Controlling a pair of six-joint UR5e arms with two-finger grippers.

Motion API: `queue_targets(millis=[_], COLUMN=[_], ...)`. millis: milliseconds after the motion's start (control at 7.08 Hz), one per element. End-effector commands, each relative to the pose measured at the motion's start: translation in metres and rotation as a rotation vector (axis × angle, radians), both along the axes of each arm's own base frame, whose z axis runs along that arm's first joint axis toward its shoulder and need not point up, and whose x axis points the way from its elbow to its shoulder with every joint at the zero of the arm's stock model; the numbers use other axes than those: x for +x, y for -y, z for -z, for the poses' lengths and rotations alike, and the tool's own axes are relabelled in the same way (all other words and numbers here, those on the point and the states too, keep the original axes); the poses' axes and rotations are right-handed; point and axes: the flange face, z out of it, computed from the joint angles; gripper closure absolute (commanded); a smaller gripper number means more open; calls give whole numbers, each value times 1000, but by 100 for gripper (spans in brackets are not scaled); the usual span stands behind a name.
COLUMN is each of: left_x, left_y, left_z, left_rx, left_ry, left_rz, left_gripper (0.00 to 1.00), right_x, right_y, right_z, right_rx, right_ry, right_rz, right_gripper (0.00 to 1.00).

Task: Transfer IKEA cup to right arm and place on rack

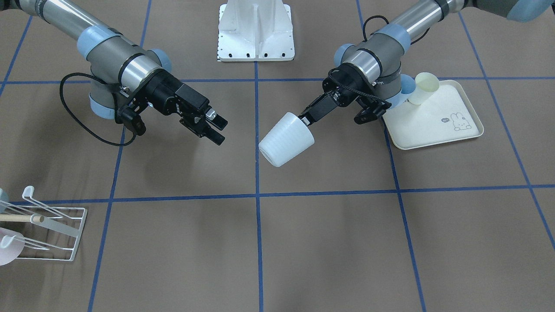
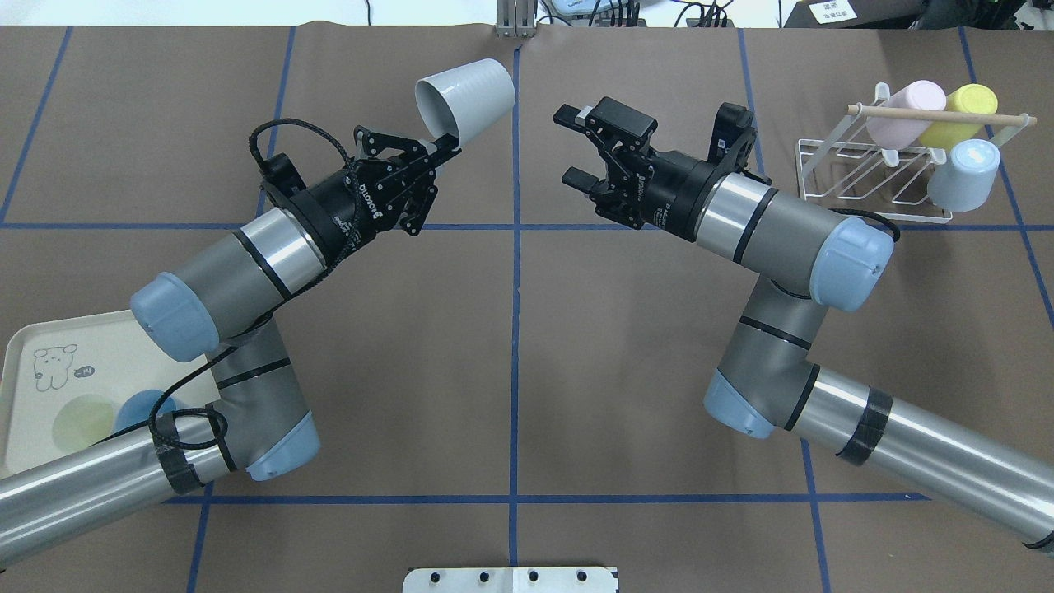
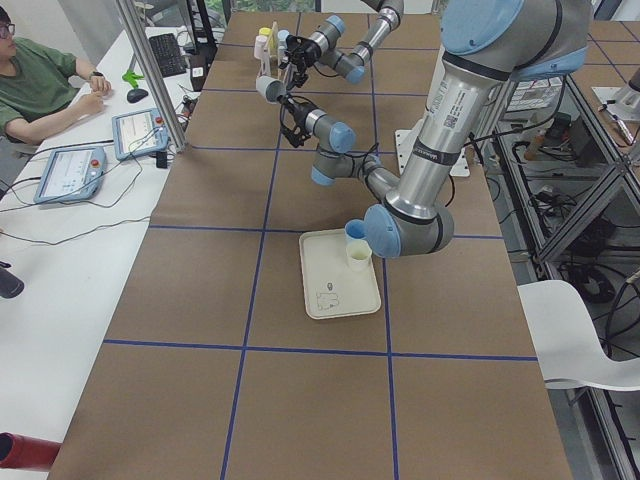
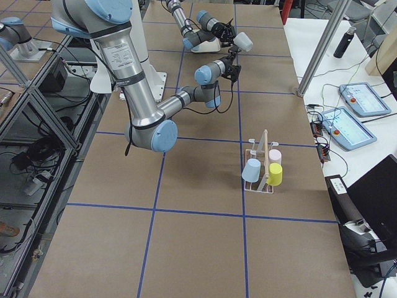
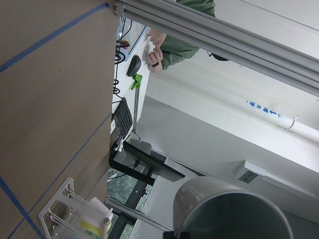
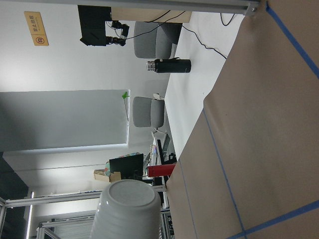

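Observation:
The IKEA cup (image 1: 286, 139) is white and ribbed. My left gripper (image 1: 305, 119) is shut on its rim and holds it tilted in the air over the table's middle, base pointing away from the robot. In the overhead view the cup (image 2: 466, 96) sits just past the left gripper (image 2: 447, 147). My right gripper (image 2: 570, 144) is open and empty, a short gap to the cup's right, fingers pointing towards it. It also shows in the front view (image 1: 217, 129). The right wrist view shows the cup's base (image 6: 129, 209). The white wire rack (image 2: 873, 183) stands far right.
The rack holds a pink cup (image 2: 906, 114), a yellow cup (image 2: 963, 111) and a light blue cup (image 2: 963, 175) under a wooden dowel (image 2: 939, 114). A cream rabbit-print tray (image 1: 438, 125) with a pale yellow cup (image 1: 422, 88) lies by the left arm.

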Motion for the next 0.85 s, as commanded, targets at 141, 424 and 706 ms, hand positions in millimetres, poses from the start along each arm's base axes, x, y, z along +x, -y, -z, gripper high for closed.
queue_targets(millis=[141,424,706], left_x=[22,41,49], left_y=[-20,-33,-39], left_z=[6,16,21], left_rx=[-2,-10,-11], left_ry=[-8,-17,-22], left_rz=[-10,-10,-18], left_gripper=[100,100,100], right_x=[-3,-5,-8], right_y=[-1,-3,-5], right_z=[4,4,3], right_rx=[-16,-17,-19], right_ry=[20,19,16], right_rz=[1,2,7], right_gripper=[0,0,0])
